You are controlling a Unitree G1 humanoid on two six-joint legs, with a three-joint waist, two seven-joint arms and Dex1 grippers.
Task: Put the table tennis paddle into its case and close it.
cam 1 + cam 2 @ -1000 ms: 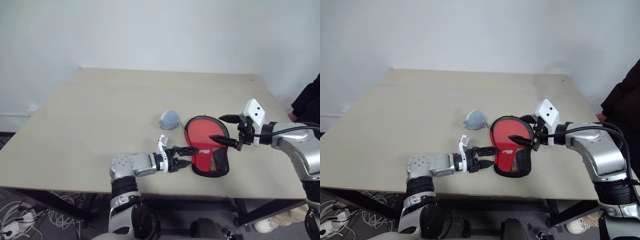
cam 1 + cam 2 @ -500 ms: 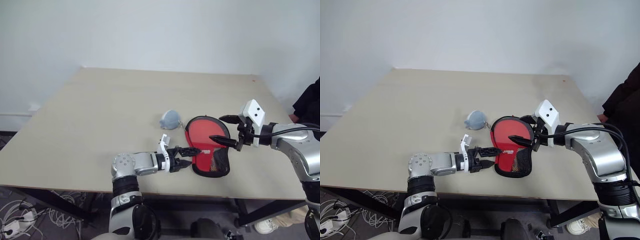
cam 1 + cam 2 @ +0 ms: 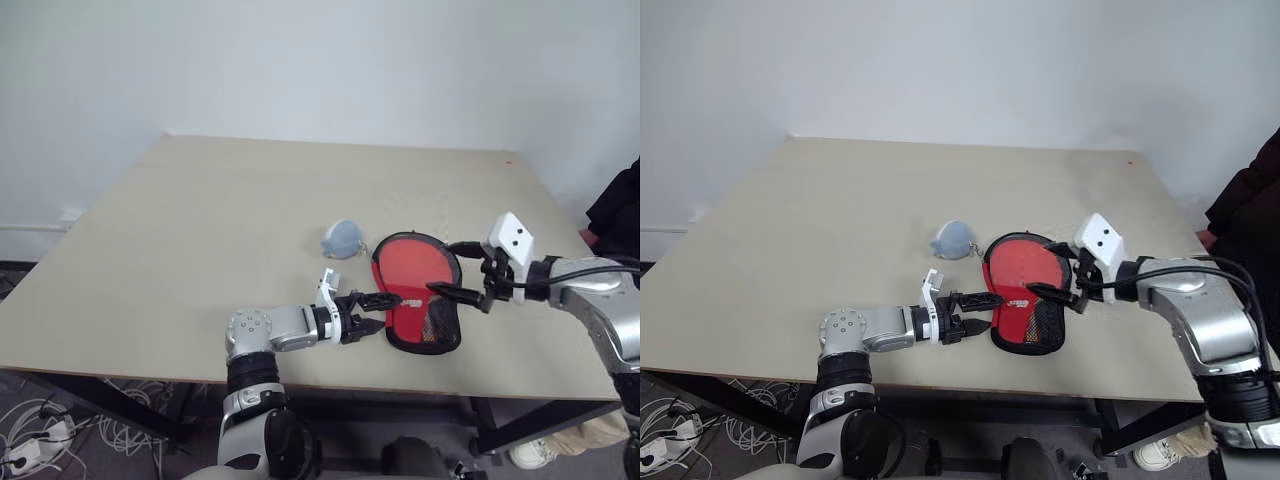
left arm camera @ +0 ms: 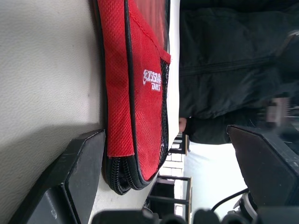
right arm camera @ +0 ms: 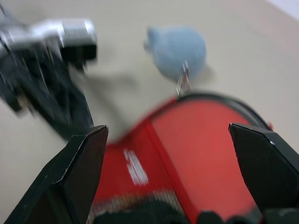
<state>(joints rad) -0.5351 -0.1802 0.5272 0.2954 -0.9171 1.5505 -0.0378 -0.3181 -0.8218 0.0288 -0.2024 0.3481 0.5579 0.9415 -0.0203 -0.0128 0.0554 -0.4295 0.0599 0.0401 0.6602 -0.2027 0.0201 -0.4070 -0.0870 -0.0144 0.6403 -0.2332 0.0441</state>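
Seemingly nothing is gripped: in the left eye view the case [image 3: 416,293], with the red table tennis paddle [image 3: 412,268] showing inside, lies near the table's [image 3: 200,230] front edge, the left gripper [image 3: 377,305] spread open at its nine o'clock and the right gripper [image 3: 452,270] open at its three o'clock. In the left wrist view the zip edge sits between open fingers [image 4: 74,172], so a shallow pinch could just shove the soft pouch sideways. In the right wrist view the cloth wad [image 5: 180,50] lies at the case's twelve o'clock, where it might snag.
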